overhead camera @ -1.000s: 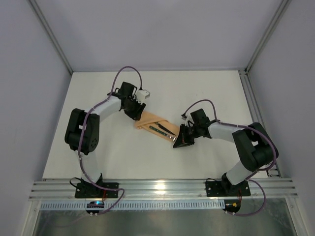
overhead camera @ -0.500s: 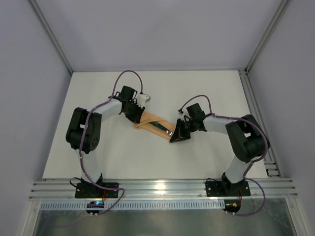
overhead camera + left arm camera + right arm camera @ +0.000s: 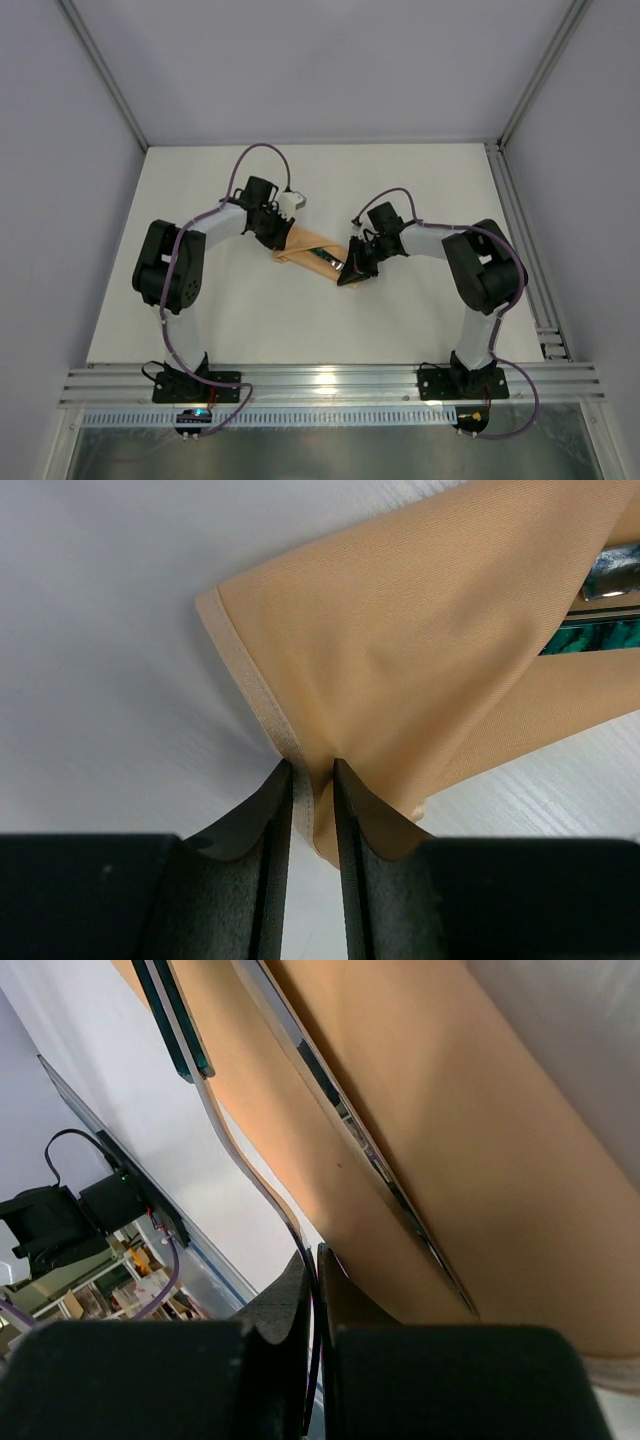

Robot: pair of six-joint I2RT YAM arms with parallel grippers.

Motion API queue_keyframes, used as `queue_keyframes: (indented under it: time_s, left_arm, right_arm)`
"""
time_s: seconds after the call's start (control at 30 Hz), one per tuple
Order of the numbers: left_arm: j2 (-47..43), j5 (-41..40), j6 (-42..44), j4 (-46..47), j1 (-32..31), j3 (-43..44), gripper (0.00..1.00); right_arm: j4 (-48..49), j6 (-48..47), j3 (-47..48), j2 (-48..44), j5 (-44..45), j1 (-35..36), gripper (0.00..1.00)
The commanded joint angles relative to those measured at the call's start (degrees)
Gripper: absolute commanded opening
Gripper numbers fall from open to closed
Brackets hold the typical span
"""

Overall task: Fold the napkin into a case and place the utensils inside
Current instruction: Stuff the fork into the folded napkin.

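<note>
The peach-orange napkin [image 3: 303, 243] lies folded into a narrow strip at the table's middle. My left gripper [image 3: 284, 236] is at its upper-left end; in the left wrist view the jaws [image 3: 312, 775] are shut on the napkin's hem [image 3: 262, 695]. The utensils [image 3: 327, 259], teal-handled with silver ends, lie along the cloth. In the left wrist view they [image 3: 596, 632] show between two cloth layers. My right gripper [image 3: 349, 274] is at the napkin's lower-right end, shut [image 3: 314, 1255] on the thin curved metal end of one utensil [image 3: 240, 1155]. The other utensil's blade [image 3: 370, 1150] rests on the napkin [image 3: 500, 1140].
The white table [image 3: 420, 190] is ringed by grey walls, with an aluminium rail [image 3: 330, 385] along the near edge. The right arm's elbow [image 3: 480, 265] juts out right of the napkin. The left arm's elbow [image 3: 165, 265] sits at the left.
The left jaws have closed onto the napkin's hem. The right gripper has moved up and left along the table to the napkin's lower-right end, still shut on the utensil.
</note>
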Motion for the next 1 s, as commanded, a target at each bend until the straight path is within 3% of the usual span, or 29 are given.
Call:
queue_keyframes:
  time_s: [0.0,0.1,0.3,0.4,0.57,0.6,0.67,0.97]
  left_arm:
    - [-1.65,0.99,0.7,1.38,-0.07,-1.0,0.23]
    - [-1.74,1.17,0.79,1.38,-0.07,-0.91,0.23]
    - [-1.48,0.99,1.05,1.03,-0.07,-0.74,0.23]
    - [-1.56,0.99,1.23,0.94,0.01,-0.74,0.23]
    - [-1.48,1.08,1.4,0.94,0.01,-0.74,0.23]
    - [-1.39,1.08,1.49,0.85,0.01,-0.74,0.23]
    - [-1.39,0.99,1.41,0.76,-0.07,-0.74,0.23]
    - [-1.65,1.08,1.67,0.5,-0.07,-0.47,0.23]
  right_arm:
    - [-3.01,-0.22,3.1,1.43,-1.01,0.89,0.04]
    - [-3.89,-0.83,4.85,2.39,-0.58,1.42,0.04]
    - [-6.35,-1.8,7.58,4.16,2.41,1.6,0.18]
    - [-9.16,-3.47,8.72,3.63,5.74,2.04,0.3]
    - [-13.03,-5.14,9.6,-0.4,13.37,2.56,0.39]
    - [-13.82,-6.01,9.95,-1.11,14.44,2.74,0.48]
    - [-16.28,-6.98,11.18,-2.6,17.77,3.35,0.54]
    - [-25.07,-12.25,17.59,-6.65,32.28,6.25,0.57]
